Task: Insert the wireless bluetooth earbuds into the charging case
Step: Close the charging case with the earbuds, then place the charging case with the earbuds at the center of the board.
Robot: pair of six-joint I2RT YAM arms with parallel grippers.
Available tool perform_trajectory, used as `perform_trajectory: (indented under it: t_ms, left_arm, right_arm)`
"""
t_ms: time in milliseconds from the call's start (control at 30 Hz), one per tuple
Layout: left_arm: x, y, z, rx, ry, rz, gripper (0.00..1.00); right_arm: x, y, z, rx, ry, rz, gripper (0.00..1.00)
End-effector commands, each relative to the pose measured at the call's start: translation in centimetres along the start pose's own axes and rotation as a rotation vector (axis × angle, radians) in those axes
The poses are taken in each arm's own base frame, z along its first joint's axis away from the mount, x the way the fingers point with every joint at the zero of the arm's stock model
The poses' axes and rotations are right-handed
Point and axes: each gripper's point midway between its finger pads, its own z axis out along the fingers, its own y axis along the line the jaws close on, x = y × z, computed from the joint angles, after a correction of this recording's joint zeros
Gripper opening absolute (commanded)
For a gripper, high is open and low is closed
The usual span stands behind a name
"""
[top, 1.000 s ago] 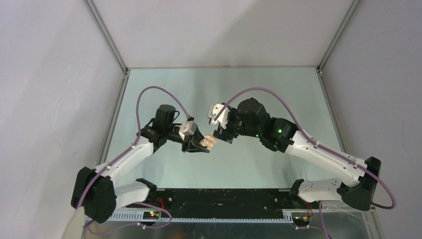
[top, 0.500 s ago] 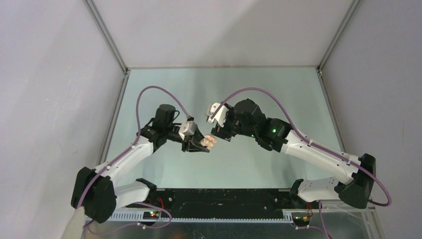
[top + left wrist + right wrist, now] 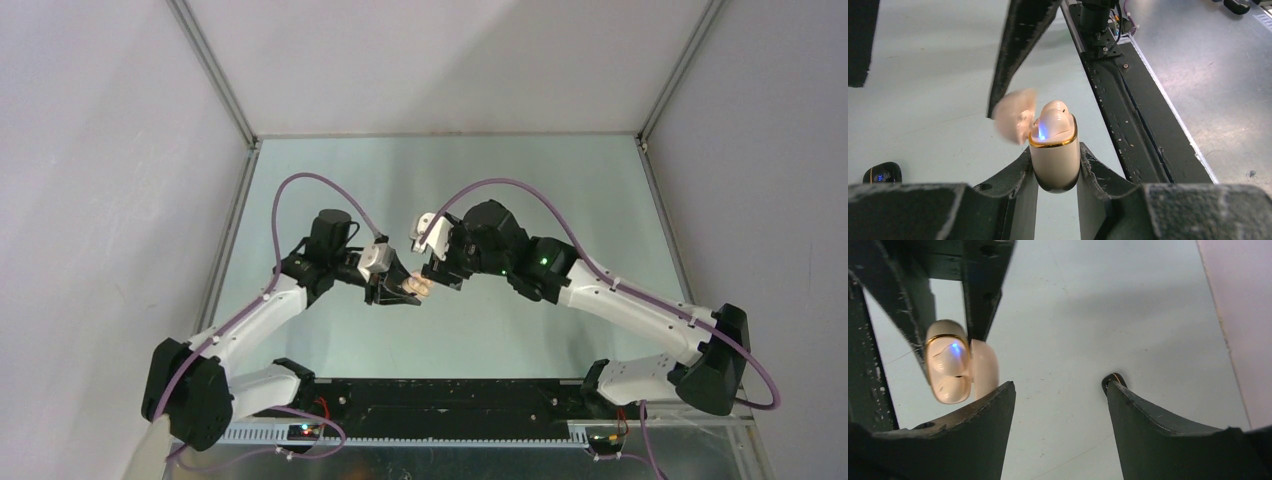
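Left gripper [image 3: 1055, 150] is clamping the charging case [image 3: 1053, 162] by its lower body, one dark finger pressing on each side, and is holding it upright above the table [image 3: 923, 100]. Just above the fingers, the case's gold rim is showing, and the cream earbuds [image 3: 1054, 116] are sitting in its open top with a blue light glowing between them. Beside the rim, the hinged lid [image 3: 1015, 120] is standing swung open and is looking blurred in the left wrist view. Past the lid, the right gripper [image 3: 1060, 384] is hovering just beside the case with its jaws standing well apart and nothing between them; one of its fingers [image 3: 1018, 45] is reaching down to the lid's edge, though contact is too blurred to tell. Farther off on the table, a small dark item [image 3: 882, 172] with a faint blue glow is lying well apart from the case. Beyond it all, the black base rail [image 3: 1118, 75] is running along the table's edge.
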Motion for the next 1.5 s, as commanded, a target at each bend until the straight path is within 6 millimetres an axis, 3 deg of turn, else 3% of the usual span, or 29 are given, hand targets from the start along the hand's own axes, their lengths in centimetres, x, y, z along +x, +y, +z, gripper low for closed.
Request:
perform_trajectory:
  t_ms: [0, 167, 267, 367, 400, 433, 600, 800, 967, 1233, 1467]
  left_arm:
    - [-1.8, 0.3, -0.1, -0.003, -0.024, 0.080, 0.18]
    - [-1.7, 0.6, -0.1, -0.012, -0.021, 0.072, 0.17]
    - [-1.6, 0.9, -0.1, -0.019, -0.021, 0.066, 0.17]
    - [-1.8, 2.4, 0.0, -0.085, -0.029, 0.043, 0.17]
    - [-1.4, 3.0, 0.0, -0.134, -0.028, -0.036, 0.17]
    - [-2.1, 4.1, 0.0, -0.171, -0.050, 0.006, 0.17]
    - [-1.8, 7.7, -0.4, -0.354, -0.088, -0.094, 0.17]
    - [0.6, 11.4, -0.9, -0.520, -0.066, -0.283, 0.21]
    - [3.1, 13.7, -1.2, -0.624, -0.048, -0.443, 0.24]
    - [7.8, 18.4, -1.1, -0.724, 0.021, -0.702, 0.21]
    - [12.9, 21.4, -3.0, -0.784, 0.090, -0.955, 0.19]
  right_arm:
    - [-1.7, 2.1, -1.4, -0.112, -0.075, -0.035, 0.72]
    - [-3.0, 3.8, -3.5, -0.223, -0.150, -0.041, 0.72]
    - [-3.1, 2.7, -3.8, -0.182, -0.156, -0.018, 0.72]
    - [-2.7, -1.0, -3.5, -0.014, -0.128, 0.019, 0.72]
    - [-2.5, -1.8, -3.5, 0.024, -0.120, 0.035, 0.72]
    - [-2.0, -3.6, -3.6, 0.099, -0.104, 0.055, 0.72]
    - [0.4, -9.3, -5.2, 0.300, -0.065, 0.168, 0.78]
    - [2.6, -13.3, -7.4, 0.426, -0.059, 0.286, 0.83]
    - [3.2, -14.1, -7.9, 0.449, -0.061, 0.317, 0.84]
    - [3.6, -14.4, -7.9, 0.463, -0.055, 0.315, 0.84]
    - [3.9, -14.7, -8.0, 0.474, -0.052, 0.314, 0.85]
